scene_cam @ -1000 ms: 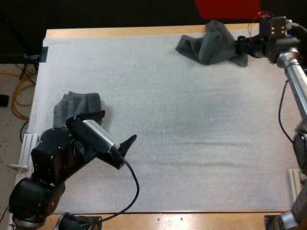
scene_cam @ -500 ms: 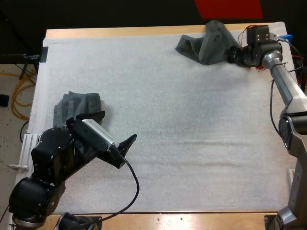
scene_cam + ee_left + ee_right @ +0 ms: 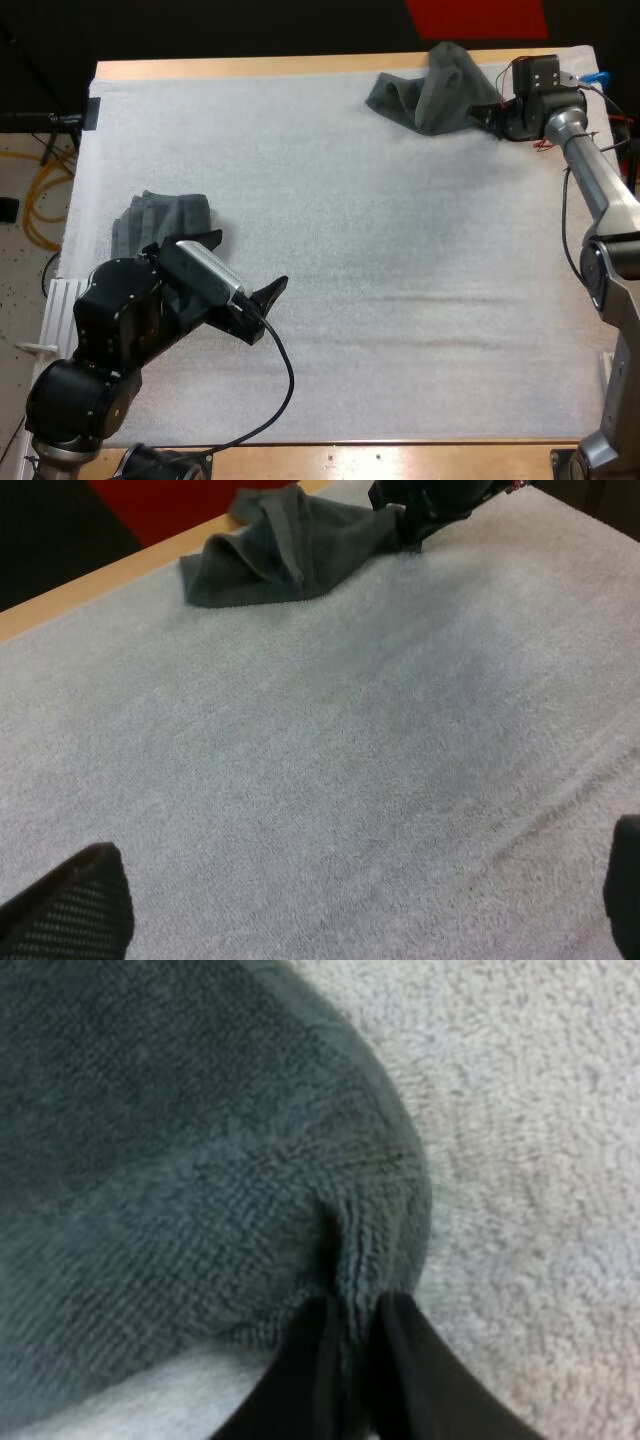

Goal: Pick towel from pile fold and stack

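A crumpled dark grey-green towel [image 3: 435, 90] lies at the far right of the white mat [image 3: 350, 240]. My right gripper [image 3: 490, 112] is shut on that towel's right edge; in the right wrist view the two black fingers [image 3: 300, 1380] pinch a fold of the crumpled towel [image 3: 200, 1180] between them. The same towel [image 3: 290, 545] lies far off in the left wrist view, with the right gripper at its edge. A folded towel [image 3: 160, 220] rests at the mat's near left. My left gripper [image 3: 245, 265] hovers open just right of it, its fingertips [image 3: 75, 905] wide apart over bare mat.
The wooden table edge [image 3: 250, 66] runs along the far side of the mat. A wide stretch of bare mat lies between the two towels. White brackets [image 3: 55, 310] stand at the mat's left edge.
My right gripper has closed on the crumpled towel's right edge after sliding in toward it. The left arm has shifted slightly.
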Tool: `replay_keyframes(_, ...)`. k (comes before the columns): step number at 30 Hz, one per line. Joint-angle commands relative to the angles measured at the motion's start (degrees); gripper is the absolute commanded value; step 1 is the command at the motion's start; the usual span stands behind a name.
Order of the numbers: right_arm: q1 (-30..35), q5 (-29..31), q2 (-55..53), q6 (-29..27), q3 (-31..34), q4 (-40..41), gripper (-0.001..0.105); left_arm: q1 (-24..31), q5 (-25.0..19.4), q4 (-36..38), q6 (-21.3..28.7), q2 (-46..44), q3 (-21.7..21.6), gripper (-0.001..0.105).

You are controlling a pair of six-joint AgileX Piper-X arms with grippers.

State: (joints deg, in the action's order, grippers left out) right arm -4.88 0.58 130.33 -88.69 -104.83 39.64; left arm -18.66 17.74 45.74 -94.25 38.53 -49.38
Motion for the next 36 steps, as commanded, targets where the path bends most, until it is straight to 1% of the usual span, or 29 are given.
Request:
replay_keyframes(1,0.0,-0.9,-2.5,-0.2,-0.6,0.5,0.000,-0.3,0.3,-0.6,-0.7,-0.2,-0.4,0.092)
replay_keyframes(3,0.0,-0.6,-4.8,-0.9,-0.6,0.5,0.000,-0.3,0.3,-0.9,-0.7,-0.2,-0.4,0.092)
replay_keyframes(6,0.0,-0.6,-10.8,-6.9,-0.6,0.1,0.000,-0.3,0.5,-2.5,-0.7,-0.2,-0.4,0.092)
replay_keyframes(10,0.0,-0.6,-18.2,-10.7,-0.6,0.1,0.000,-0.3,0.5,-5.0,-0.7,-0.2,-0.4,0.092)
replay_keyframes(12,0.0,-0.6,-27.1,-12.1,-0.6,1.0,0.000,-0.3,0.8,-6.3,-0.7,-0.2,-0.4,0.092)
replay_keyframes(14,0.0,-0.6,-30.7,-13.0,-0.6,2.5,0.000,-0.3,1.1,-6.3,-0.7,-0.2,-0.4,0.092)
replay_keyframes(17,0.0,-0.6,-36.2,-13.6,-0.6,7.1,0.000,-0.3,3.7,-6.2,-0.7,-0.6,-0.6,0.092)
replay_keyframes(19,0.0,-0.6,-40.0,-14.4,-0.6,12.2,0.000,-0.3,6.0,-5.3,-0.7,-1.3,-1.4,0.092)
replay_keyframes(20,0.0,-0.6,-42.3,-15.9,-0.6,16.3,0.000,-0.3,6.5,-3.3,-0.7,-1.9,-2.8,0.092)
replay_keyframes(22,0.0,-0.6,-44.4,-16.0,-0.6,19.8,0.000,-0.3,6.5,-0.9,-0.7,-2.7,-4.6,0.092)
replay_keyframes(23,0.0,-0.6,-46.9,-16.0,-0.6,23.3,0.000,-0.3,6.5,1.8,-0.7,-3.8,-6.3,0.092)
replay_keyframes(25,0.0,-0.6,-48.1,-15.3,-0.6,25.1,0.000,-0.3,6.5,3.7,-0.7,-4.6,-7.1,0.092)
replay_keyframes(28,-0.3,-1.3,-49.5,-12.6,0.1,27.6,0.000,-0.3,6.5,5.1,-0.7,-6.2,-7.3,0.092)
replay_keyframes(30,-1.2,-1.9,-50.2,-11.5,2.0,28.6,0.000,-0.3,6.5,6.2,-0.7,-7.0,-7.3,0.092)
replay_keyframes(33,-4.2,-2.2,-51.2,-9.9,6.8,28.6,0.000,-0.3,6.5,7.2,-0.7,-7.6,-7.3,0.092)
replay_keyframes(35,-8.5,-2.2,-51.4,-9.4,11.4,28.6,0.000,-0.3,6.5,7.2,-0.7,-7.6,-7.3,0.092)
replay_keyframes(36,-9.9,-2.2,-51.4,-9.2,12.7,28.6,0.000,-0.3,6.5,7.2,-0.7,-7.6,-7.3,0.092)
